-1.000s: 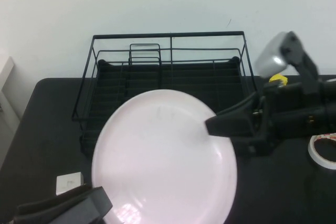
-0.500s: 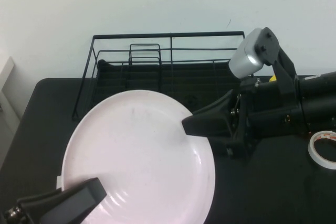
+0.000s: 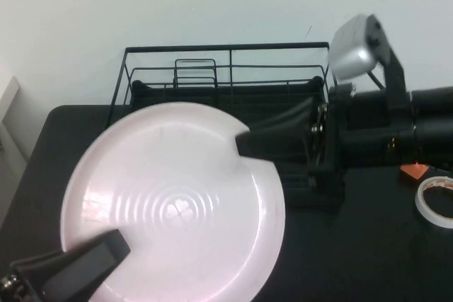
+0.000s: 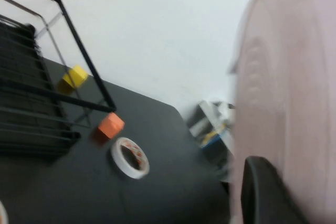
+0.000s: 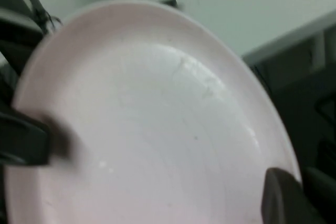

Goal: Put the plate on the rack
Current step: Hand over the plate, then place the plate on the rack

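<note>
Both grippers point(image 3: 244, 143) on plate point(image 3: 170, 203) rim

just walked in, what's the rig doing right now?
The right arm is carrying the plate in the air, in front of the rack. The right gripper is clamped on the plate's right rim, and the left gripper is closing on its near left edge. The plate is not on the rack yet. A tape roll and an orange block lie on the table to the right.

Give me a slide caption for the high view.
Right gripper holds the pink plate before the rack as left gripper closes on it.
</note>
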`<move>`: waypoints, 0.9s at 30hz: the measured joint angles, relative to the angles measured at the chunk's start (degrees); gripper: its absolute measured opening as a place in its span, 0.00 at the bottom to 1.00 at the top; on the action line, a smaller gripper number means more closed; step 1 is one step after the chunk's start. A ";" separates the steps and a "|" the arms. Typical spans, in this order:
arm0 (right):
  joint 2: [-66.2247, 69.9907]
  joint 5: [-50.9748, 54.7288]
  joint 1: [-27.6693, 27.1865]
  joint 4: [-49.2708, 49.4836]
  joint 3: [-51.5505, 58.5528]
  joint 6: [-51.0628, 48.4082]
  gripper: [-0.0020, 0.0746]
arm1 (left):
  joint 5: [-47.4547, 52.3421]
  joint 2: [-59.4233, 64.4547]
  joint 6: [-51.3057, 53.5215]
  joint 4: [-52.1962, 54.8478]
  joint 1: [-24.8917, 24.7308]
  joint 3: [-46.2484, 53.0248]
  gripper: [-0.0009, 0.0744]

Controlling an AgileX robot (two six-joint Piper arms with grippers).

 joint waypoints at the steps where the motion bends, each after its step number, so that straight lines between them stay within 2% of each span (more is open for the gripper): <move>1: 0.00 0.90 -0.17 2.46 0.00 -0.92 0.10 | 0.00 0.00 0.17 0.00 0.00 0.00 0.22; 4: 0.00 6.26 -0.11 8.96 0.00 -3.01 0.24 | -0.42 0.00 2.01 0.22 0.00 0.00 0.16; 5: 0.00 7.99 0.09 10.13 -0.03 -3.23 0.32 | 0.02 0.12 3.05 0.22 0.00 0.00 0.13; 7: 0.00 10.50 0.62 10.86 -0.13 -3.62 0.49 | 0.17 0.12 4.66 0.46 0.00 0.00 0.13; 9: 0.00 10.86 0.50 11.26 -0.13 -4.66 0.62 | 0.17 0.12 6.56 0.77 -0.09 -0.59 0.13; 10: 0.00 10.96 0.28 11.35 -0.13 -5.61 0.67 | -0.05 0.35 7.12 0.87 -0.09 -1.13 0.13; 13: -0.23 11.48 -1.31 11.50 -0.13 -6.71 0.73 | -2.39 1.08 8.59 1.01 -0.09 -4.51 0.13; 17: -1.56 12.13 -5.41 11.50 -0.13 -7.26 0.72 | -5.93 3.63 10.62 1.72 -0.09 -12.30 0.13; 21: -4.07 14.53 -11.95 11.50 -0.25 -8.04 0.65 | -6.19 9.03 11.27 8.08 -0.09 -20.40 0.13; 24: -6.49 16.37 -15.90 11.21 -0.25 -8.24 0.49 | -5.72 15.04 11.61 12.77 -0.09 -26.44 0.13; 27: -8.85 16.89 -18.59 6.85 -0.36 -8.34 0.22 | -5.24 21.08 11.87 17.27 -0.09 -32.92 0.13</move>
